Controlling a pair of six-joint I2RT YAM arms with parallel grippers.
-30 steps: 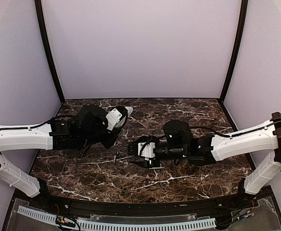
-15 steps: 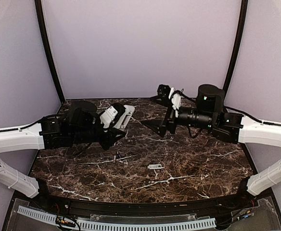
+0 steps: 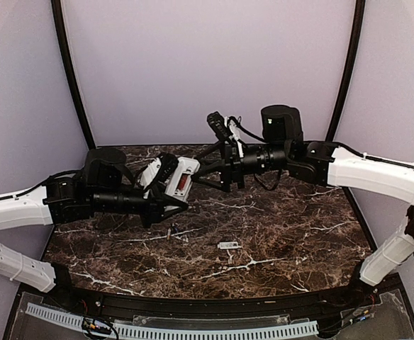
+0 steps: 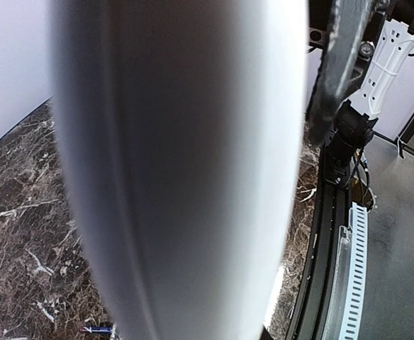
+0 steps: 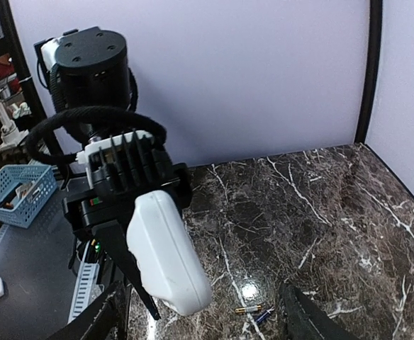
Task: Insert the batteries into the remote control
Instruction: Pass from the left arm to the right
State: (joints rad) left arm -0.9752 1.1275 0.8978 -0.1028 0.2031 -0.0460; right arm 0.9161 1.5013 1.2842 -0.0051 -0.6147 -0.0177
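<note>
we pinch the remote (image 3: 181, 178) aloft in the left gripper (image 3: 169, 188), the batteries (image 5: 255, 312) lying on the table (image 3: 299, 234) well below the spread, empty right gripper (image 3: 208, 172).

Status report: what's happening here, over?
Left gripper shut on remote, held above table. Right gripper open, empty, beside remote. Batteries lie on table. Nothing blocking.
</note>
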